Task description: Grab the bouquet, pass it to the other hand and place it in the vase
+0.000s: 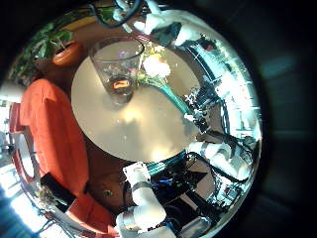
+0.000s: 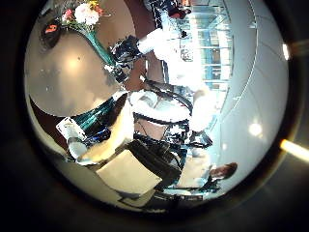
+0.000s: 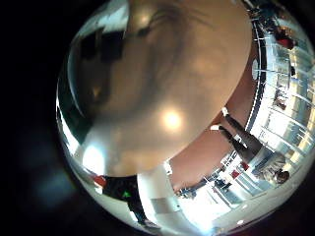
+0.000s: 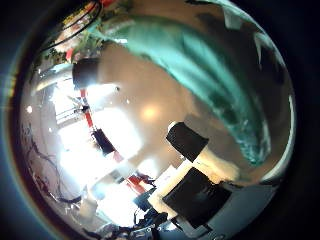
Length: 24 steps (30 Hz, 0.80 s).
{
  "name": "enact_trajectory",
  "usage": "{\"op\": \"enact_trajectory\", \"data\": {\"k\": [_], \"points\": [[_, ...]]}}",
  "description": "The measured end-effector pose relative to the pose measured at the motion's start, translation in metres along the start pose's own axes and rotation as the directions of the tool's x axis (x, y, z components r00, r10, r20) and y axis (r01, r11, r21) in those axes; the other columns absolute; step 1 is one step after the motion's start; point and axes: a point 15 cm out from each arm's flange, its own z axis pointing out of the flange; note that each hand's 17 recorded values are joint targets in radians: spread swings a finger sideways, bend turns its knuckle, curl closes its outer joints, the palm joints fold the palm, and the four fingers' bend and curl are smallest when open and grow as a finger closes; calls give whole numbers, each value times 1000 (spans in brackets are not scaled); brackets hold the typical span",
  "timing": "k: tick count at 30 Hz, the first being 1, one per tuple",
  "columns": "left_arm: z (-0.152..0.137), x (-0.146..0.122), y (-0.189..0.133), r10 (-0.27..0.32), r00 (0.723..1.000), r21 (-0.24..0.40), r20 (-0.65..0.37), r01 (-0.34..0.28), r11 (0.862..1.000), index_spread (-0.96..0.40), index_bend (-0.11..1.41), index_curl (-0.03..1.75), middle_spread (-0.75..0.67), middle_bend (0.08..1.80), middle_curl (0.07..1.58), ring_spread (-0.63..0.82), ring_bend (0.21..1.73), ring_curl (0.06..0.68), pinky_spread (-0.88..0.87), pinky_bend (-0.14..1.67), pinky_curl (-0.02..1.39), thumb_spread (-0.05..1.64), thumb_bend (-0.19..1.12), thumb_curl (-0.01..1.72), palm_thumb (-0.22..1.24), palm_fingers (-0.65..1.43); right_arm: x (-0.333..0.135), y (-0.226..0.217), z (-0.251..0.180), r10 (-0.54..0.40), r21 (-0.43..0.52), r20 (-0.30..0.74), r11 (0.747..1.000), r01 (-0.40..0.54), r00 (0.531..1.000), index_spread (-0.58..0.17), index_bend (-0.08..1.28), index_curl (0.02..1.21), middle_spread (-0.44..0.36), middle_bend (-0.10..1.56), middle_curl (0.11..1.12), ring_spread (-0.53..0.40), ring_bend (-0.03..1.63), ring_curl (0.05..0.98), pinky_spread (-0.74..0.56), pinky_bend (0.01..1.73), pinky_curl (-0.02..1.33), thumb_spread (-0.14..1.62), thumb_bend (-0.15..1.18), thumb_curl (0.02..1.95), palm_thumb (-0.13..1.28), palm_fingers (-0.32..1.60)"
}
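A: Bouquet [image 1: 154,67] – where?
B: Stem's right up vs. right palm; right robot hand [image 1: 201,104] still open beside it. Left robot hand [image 2: 106,145]: fingers loose, holding nothing.
A: Vase?
B: Flowers just beside vase [image 1: 117,61] rim. Vase upright on worktop [image 1: 139,124].

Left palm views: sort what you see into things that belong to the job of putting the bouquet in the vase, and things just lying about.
Part of the job:
bouquet
vase, standing on the table
right hand, open beside the bouquet's stem

Just lying about:
sofa
potted plant
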Motion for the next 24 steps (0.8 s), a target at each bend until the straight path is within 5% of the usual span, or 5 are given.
{"op": "enact_trajectory", "data": {"k": [8, 13, 17, 24], "points": [[0, 1, 1, 2, 1000, 0, 2, -2, 1000, 167, 174, 338, 359, 233, 366, 506, 519, 189, 473, 186, 280, 1107, -21, 349, 478, 153, -19, -6, 0, -45, 33, -20, 998, 46, 999, -231, 218, 551, -151, 755, 680, -227, 1123, 474, -154, 906, 559, 1038, -2, 442, 632, 475], [0, 1, 2, 3, 1000, -2, 2, -3, 1000, 167, 175, 338, 359, 233, 367, 507, 516, 187, 473, 187, 280, 1106, -21, 350, 478, 152, -14, -10, -8, -39, 57, -48, 998, 42, 998, -355, 276, 596, -229, 821, 723, -276, 1173, 475, -382, 1064, 549, 1014, 0, 479, 757, 977], [1, 1, 2, 2, 1000, -2, 0, -2, 1000, 167, 174, 338, 359, 232, 367, 508, 516, 185, 473, 186, 279, 1106, -21, 350, 478, 153, -3, -12, -13, -20, 72, -96, 997, 27, 995, -414, 555, 756, -254, 921, 787, -260, 1216, 521, -374, 1116, 598, 983, 3, 507, 861, 1248], [0, 2, 2, 2, 1000, -1, 1, -2, 1000, 167, 174, 338, 359, 232, 367, 508, 516, 184, 473, 186, 279, 1106, -21, 350, 478, 153, 9, -27, -38, 34, 131, -83, 991, -23, 996, -407, 897, 957, -239, 1136, 897, -228, 1353, 598, -284, 1269, 703, 913, 78, 616, 1100, 1209]]}}
